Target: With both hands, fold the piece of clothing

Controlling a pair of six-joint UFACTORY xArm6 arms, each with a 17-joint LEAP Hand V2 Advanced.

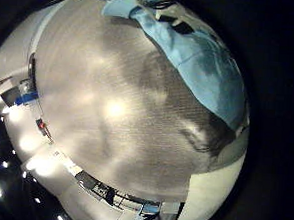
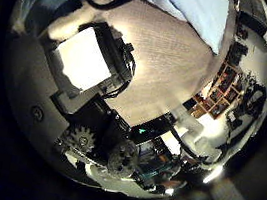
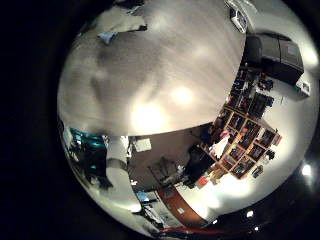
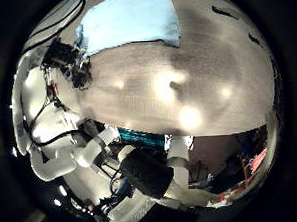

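Observation:
The piece of clothing (image 1: 205, 68) lies flat on the table (image 1: 106, 118), off to one side of my left palm. In the left thumb side palm view it (image 2: 193, 8) lies beyond my left hand's fingers (image 2: 88, 63), which are relaxed and hold nothing. In the right thumb side palm view the clothing (image 4: 129, 22) lies on the table (image 4: 177, 79) away from my right hand (image 4: 53, 106), whose fingers are straight and hold nothing. In the right little finger side palm view the clothing (image 3: 120, 25) is small and far off. Both hands hover above bare table.
The table edge (image 1: 45, 134) runs beside the left hand. Shelves full of items (image 3: 245, 130) stand beyond the table, with a dark box (image 3: 275, 55) beside them. The shelves also show in the left thumb side palm view (image 2: 226, 89).

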